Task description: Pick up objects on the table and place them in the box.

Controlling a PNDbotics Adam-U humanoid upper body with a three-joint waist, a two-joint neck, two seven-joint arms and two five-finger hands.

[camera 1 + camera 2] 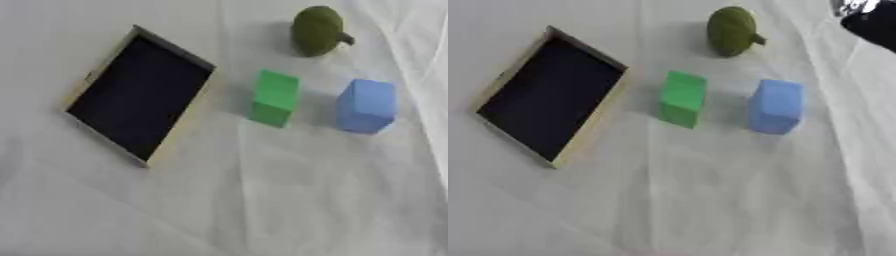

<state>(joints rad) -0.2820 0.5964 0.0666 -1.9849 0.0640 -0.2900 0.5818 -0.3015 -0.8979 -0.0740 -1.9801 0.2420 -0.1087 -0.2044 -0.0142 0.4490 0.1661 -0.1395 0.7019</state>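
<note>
The box [138,95] lies empty and askew at the far left of the white-clothed desk [262,200], farthest from the dark arm part [872,22] showing at the right eye view's upper right corner, probably the robot's right arm; neither hand is visible, so whether they are open or closed cannot be told. Toward that arm come the green block [276,97], the blue block [366,106] and the olive-green fruit [317,31], standing apart, likely so a hand can close round each.
</note>
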